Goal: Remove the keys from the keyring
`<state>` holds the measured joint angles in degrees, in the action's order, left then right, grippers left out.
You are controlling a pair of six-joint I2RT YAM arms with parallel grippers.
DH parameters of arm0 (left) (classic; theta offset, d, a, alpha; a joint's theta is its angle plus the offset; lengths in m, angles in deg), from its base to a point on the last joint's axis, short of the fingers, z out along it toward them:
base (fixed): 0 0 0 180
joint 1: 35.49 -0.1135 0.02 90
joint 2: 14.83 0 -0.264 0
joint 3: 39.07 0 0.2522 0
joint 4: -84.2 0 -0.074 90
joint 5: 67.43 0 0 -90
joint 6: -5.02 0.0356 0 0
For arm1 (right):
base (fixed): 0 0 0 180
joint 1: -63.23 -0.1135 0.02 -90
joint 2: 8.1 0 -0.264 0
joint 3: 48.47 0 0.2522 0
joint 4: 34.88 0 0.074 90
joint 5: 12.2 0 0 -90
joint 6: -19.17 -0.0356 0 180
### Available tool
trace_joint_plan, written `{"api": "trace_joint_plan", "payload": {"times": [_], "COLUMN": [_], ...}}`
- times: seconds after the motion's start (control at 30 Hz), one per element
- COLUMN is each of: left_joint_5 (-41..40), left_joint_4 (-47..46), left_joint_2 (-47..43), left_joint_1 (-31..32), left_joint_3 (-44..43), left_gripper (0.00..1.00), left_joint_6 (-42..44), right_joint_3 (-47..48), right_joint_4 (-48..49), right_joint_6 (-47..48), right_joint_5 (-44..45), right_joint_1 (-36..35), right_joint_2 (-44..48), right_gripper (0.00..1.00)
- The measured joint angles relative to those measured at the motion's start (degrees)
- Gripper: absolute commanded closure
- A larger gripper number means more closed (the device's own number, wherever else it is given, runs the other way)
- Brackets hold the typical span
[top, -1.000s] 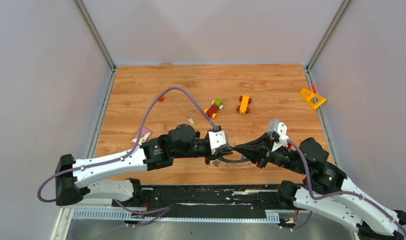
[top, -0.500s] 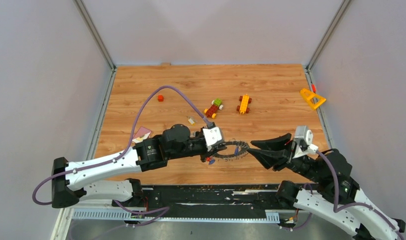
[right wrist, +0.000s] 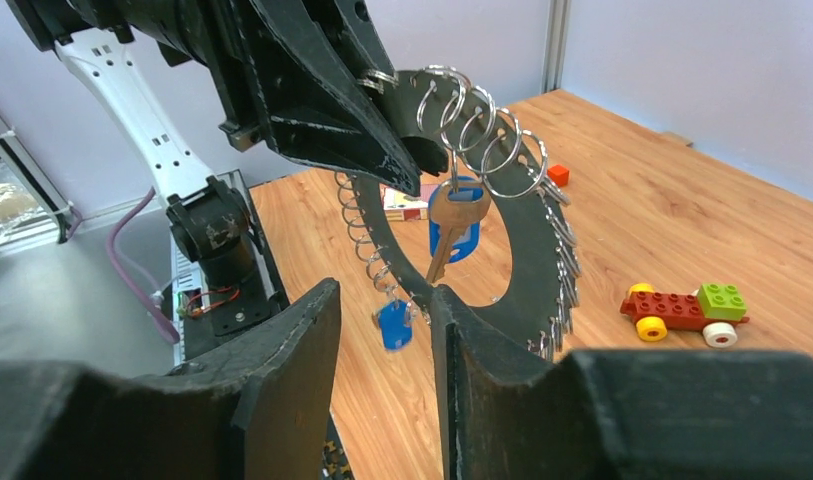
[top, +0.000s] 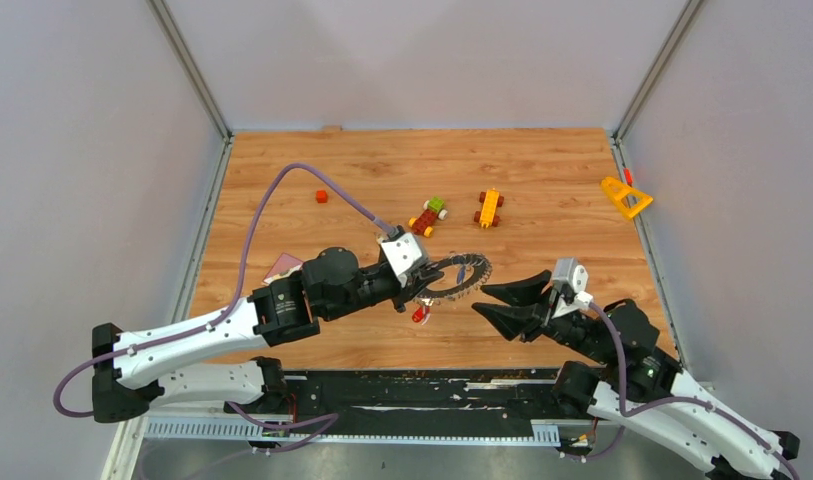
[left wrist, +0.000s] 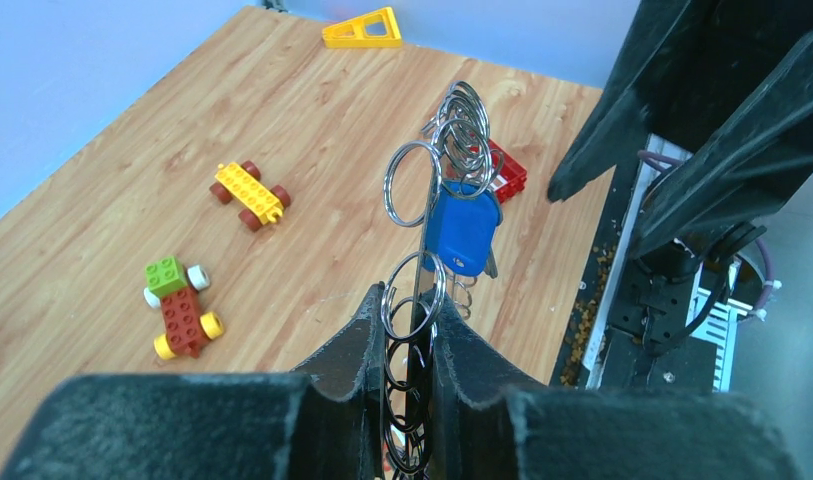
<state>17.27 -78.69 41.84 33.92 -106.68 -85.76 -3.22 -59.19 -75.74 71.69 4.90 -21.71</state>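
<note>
- The left tool (left wrist: 407,305) is clenched on the keyring (right wrist: 538,235), pinching it across its two flat faces. The ring stands on edge, raised above the tabletop (top: 542,170), in the near middle of the surface.
- The right tool (top: 479,298) is released, with its jaws spread and grasping nothing. It sits just right of the keyring, apart from it.
- A blue-headed key (right wrist: 452,225) hangs across the ring's hole from one of the small wire loops on the rim.
- A smaller blue-headed key (right wrist: 392,325) hangs lower; its blade cannot be made out.
- A red-headed key (top: 420,314) dangles beneath the left tool in the top view, too small for detail.
- In the left wrist view the ring is edge-on: the hole is not visible, and the lower portion is buried between the tool's fingers.
- In the right wrist view the left tool covers the ring's upper-left arc.
- Which of the remaining loops carry keys cannot be determined.
- The left arm partly covers a pink card (top: 282,268).
</note>
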Motion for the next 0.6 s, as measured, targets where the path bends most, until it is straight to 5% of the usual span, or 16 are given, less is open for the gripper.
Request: {"api": "trace_joint_plan", "payload": {"times": [0.6], "left_joint_5": [-1.2], "left_joint_4": [-0.3], "left_joint_2": [-0.3], "left_joint_1": [0.0], "left_joint_3": [0.0], "left_gripper": [1.00], "left_joint_6": [-1.5], "right_joint_3": [-6.8], "right_joint_4": [22.1], "right_joint_6": [0.4], "right_joint_5": [4.9], "right_joint_1": [0.0], "right_joint_2": [-10.5], "right_gripper": [0.51]}}
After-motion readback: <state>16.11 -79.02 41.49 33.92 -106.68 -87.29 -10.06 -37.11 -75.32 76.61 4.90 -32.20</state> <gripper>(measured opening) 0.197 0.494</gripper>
